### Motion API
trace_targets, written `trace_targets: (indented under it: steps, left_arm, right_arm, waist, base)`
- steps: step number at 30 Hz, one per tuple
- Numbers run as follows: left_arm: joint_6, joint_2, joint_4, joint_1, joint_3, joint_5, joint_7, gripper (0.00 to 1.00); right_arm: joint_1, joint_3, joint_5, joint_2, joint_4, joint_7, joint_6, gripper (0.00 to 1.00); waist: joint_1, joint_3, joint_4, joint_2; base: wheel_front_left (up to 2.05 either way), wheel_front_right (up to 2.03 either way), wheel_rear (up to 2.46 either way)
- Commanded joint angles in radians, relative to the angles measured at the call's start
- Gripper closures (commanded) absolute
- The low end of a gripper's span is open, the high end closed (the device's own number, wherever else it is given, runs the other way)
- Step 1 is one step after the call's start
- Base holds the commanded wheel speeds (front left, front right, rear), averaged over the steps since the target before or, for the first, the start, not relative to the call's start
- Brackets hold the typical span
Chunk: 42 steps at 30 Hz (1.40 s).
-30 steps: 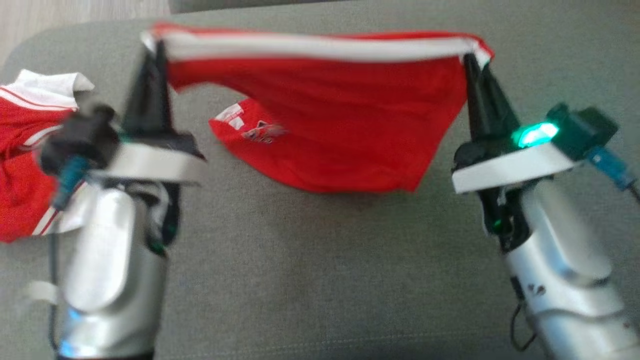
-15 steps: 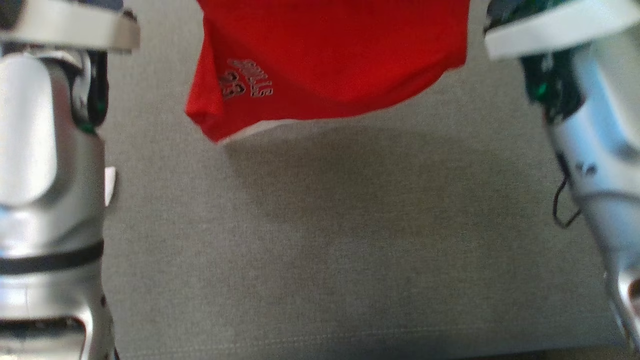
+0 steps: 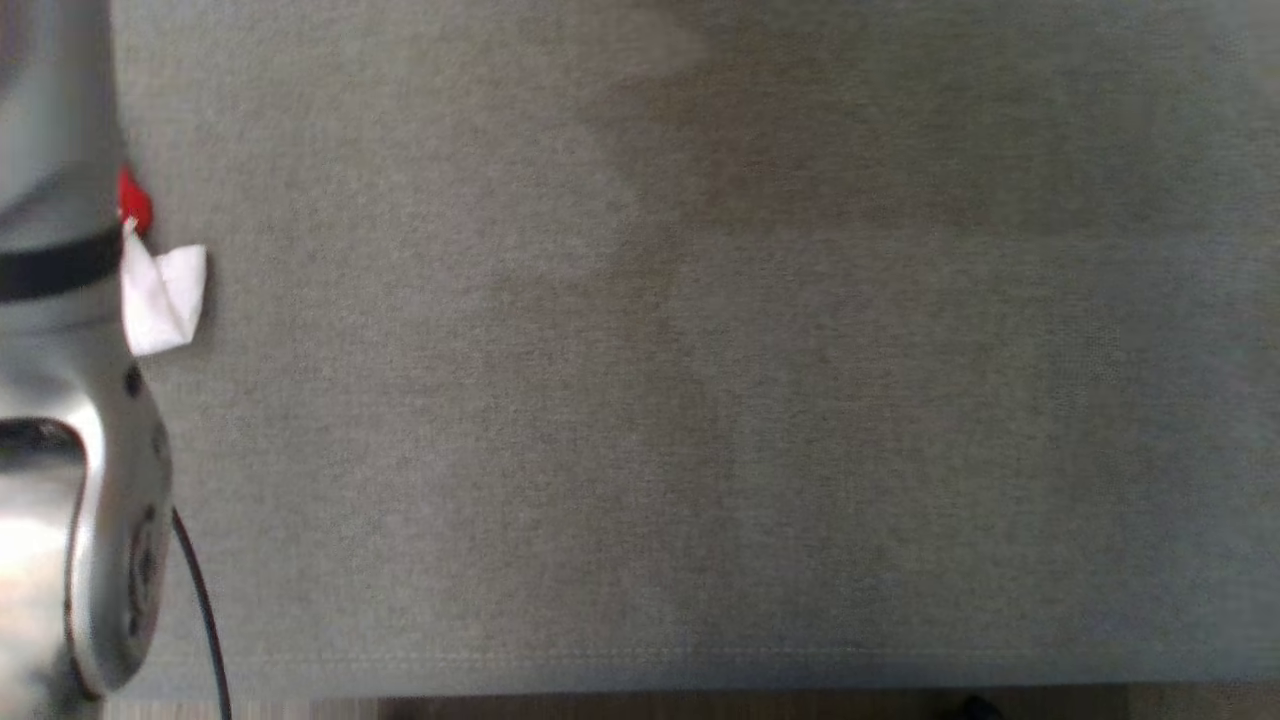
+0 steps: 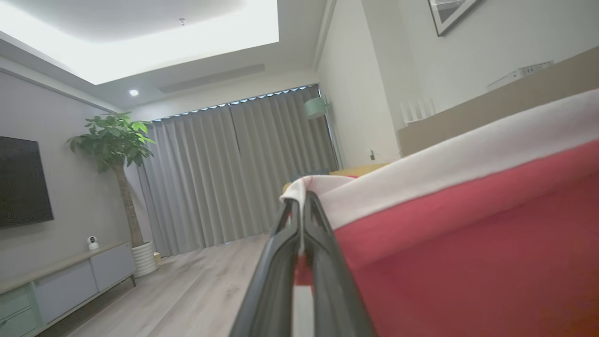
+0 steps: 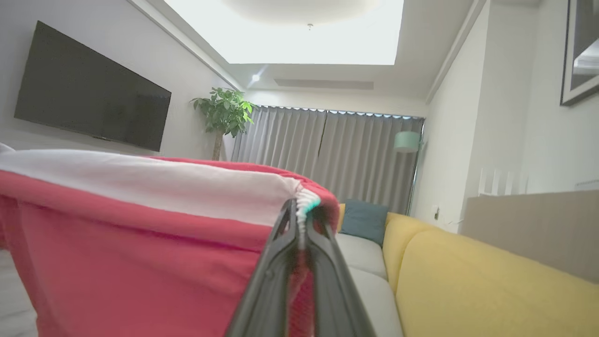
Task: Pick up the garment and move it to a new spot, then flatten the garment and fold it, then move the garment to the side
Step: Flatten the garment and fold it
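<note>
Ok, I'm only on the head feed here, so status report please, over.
Left hand shut on garment, white-banded edge. Right hand shut on same edge, it stretched between. Grey cushion below; stray red-and-white cloth beside left forearm.

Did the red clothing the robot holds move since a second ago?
Yes, upward. The red garment hung low over the grey cushion; now the left hand and right hand pinch it high, leaving a shadow there.

Nothing legible. No lettering, number, brand or label readable on the garment (image 4: 468, 262), neither on its red cloth nor on its white band.
</note>
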Motion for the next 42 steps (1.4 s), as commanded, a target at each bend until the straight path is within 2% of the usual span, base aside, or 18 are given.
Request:
trace_targets:
  steps: [1, 5, 9, 16, 23, 27, 33, 42]
  left_arm:
    - [0.015, 0.035, -0.04, -0.056, 0.019, -0.002, -0.005, 1.0]
    - [0.016, 0.011, -0.044, -0.028, 0.01, -0.028, -0.005, 1.0]
    - [0.004, -0.026, -0.057, 0.111, 0.037, -0.099, -0.005, 1.0]
    - [0.002, -0.07, -0.108, 0.455, 0.078, -0.158, -0.005, 1.0]
    - [0.016, -0.09, -0.146, 0.763, 0.123, -0.212, -0.005, 1.0]
    - [0.024, -0.091, -0.151, 0.865, 0.099, -0.247, -0.005, 1.0]
    - [0.065, -0.092, -0.168, 1.026, 0.087, -0.305, -0.005, 1.0]
    - [0.068, -0.092, -0.155, 1.218, 0.067, -0.309, -0.005, 1.0]
  right_arm:
    - [-0.029, -0.025, -0.026, 0.0, -0.037, -0.005, -0.001, 1.0]
    - [-0.003, -0.049, -0.045, -0.008, -0.037, -0.005, -0.001, 1.0]
    - [0.111, 0.028, 0.007, -0.025, -0.046, -0.005, -0.001, 1.0]
    - [0.416, 0.166, 0.159, -0.087, -0.146, -0.005, -0.001, 1.0]
    - [0.744, 0.219, 0.265, -0.109, -0.26, -0.005, -0.001, 1.0]
    - [0.863, 0.231, 0.28, -0.102, -0.29, -0.005, -0.001, 1.0]
    - [1.036, 0.231, 0.285, -0.067, -0.29, -0.005, -0.001, 1.0]
    - [1.215, 0.258, 0.296, -0.018, -0.255, -0.005, -0.001, 1.0]
  waist:
    - [-0.0002, 0.034, 0.028, 0.0]
    - [-0.0002, 0.058, 0.035, 0.0]
    - [-0.0002, 0.06, 0.03, 0.0]
    - [-0.0002, 0.007, 0.007, 0.0]
    - [-0.0002, -0.104, -0.006, 0.0]
    - [-0.0002, -0.156, -0.01, 0.0]
    - [-0.0002, -0.257, -0.008, 0.0]
    - [-0.0002, -0.397, 0.009, 0.0]
  base:
    - [0.0, 0.0, 0.0]
    - [0.0, 0.0, 0.0]
    - [0.0, 0.0, 0.0]
    - [0.0, 0.0, 0.0]
    - [0.0, 0.0, 0.0]
    - [0.0, 0.0, 0.0]
    - [0.0, 0.0, 0.0]
    - [0.0, 0.0, 0.0]
